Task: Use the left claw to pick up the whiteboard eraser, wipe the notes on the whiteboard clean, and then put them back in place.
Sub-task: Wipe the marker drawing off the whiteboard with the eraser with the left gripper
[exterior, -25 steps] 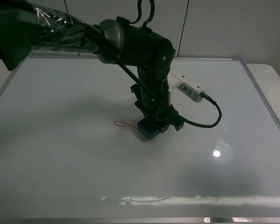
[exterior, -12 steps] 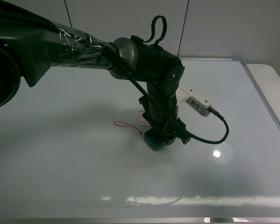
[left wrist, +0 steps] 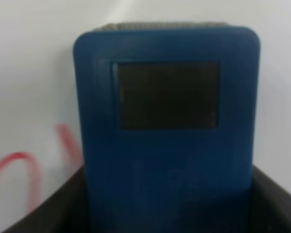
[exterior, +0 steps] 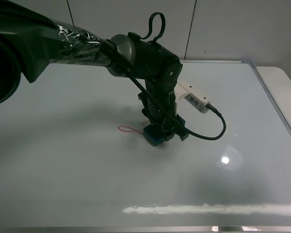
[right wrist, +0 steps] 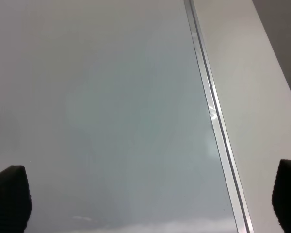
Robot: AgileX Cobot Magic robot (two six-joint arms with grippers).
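- Our left tool is clamped on the whiteboard eraser. The eraser sits pad-down on the whiteboard near its middle, well apart from the right edge of the desk.
- The notes show as a thin red loop just beside the eraser, on the side toward the desk's left edge. The left wrist view shows red strokes close alongside the blue body.
- We judge the wiping unfinished, so the next stroke should run toward the left edge, straight over that loop.
- We should hold the pad flat with even pressure; a tilted eraser would skip the thin line.
- A firm grip matters too, or the block may twist between the jaws.
- Our right tool is spread wide and carries nothing, over the board's right frame; we should leave it there.
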